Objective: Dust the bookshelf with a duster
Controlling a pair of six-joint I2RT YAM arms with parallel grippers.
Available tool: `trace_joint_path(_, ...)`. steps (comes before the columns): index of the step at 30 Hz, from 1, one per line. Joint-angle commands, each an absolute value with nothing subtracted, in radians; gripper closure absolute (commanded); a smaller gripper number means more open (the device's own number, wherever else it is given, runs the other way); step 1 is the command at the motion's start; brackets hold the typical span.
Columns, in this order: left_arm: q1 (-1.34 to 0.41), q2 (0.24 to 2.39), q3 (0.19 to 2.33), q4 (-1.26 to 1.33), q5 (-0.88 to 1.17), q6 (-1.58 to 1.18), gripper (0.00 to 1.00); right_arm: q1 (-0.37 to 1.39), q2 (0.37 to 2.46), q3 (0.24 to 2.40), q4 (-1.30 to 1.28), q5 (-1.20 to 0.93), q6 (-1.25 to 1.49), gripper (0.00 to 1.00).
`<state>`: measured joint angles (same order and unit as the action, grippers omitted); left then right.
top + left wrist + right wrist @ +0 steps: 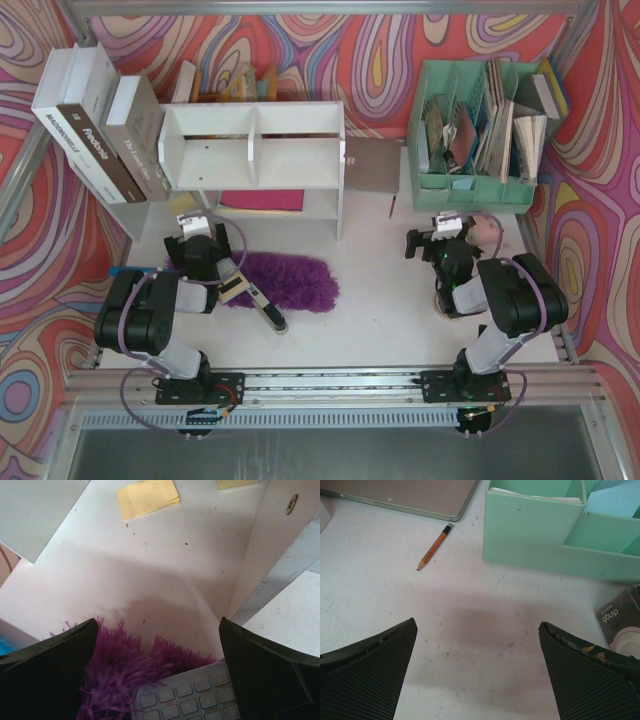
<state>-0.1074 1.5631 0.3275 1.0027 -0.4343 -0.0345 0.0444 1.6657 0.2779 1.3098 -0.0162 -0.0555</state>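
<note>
The white two-tier bookshelf (255, 150) stands at the back left; its side panel (270, 545) shows on the right of the left wrist view. The fluffy purple duster (290, 280) lies flat on the table in front of it, and its head (115, 675) shows between the left fingers. A sliver of blue (4, 646) shows at the left edge; the handle is mostly hidden. My left gripper (205, 258) is open and empty just above the duster's left end (158, 621). My right gripper (432, 245) is open and empty over bare table (477, 622).
A grey calculator (200, 695) lies on the duster's edge, and a black object (272, 318) sits nearer. Books (100, 125) lean left of the shelf. A mint-green organizer (480, 130), grey notebook (372, 165), pencil (434, 546), tape roll (487, 230) and yellow notes (147, 497) are around.
</note>
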Motion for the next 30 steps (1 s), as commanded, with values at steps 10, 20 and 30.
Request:
trace_joint_path(10,-0.102,1.548,0.341,0.992,-0.433,-0.047,0.02,0.043,1.673,0.292,1.312,-0.008,-0.057,0.01)
trace_joint_path(20,-0.081,1.542,0.353,0.956,-0.412,-0.066,0.01,0.043,1.672,0.292,1.312,-0.008,-0.058,0.01)
trace_joint_path(30,-0.225,1.316,0.316,0.9,-0.608,0.056,0.02,0.051,1.657,0.259,1.359,-0.033,-0.085,0.01)
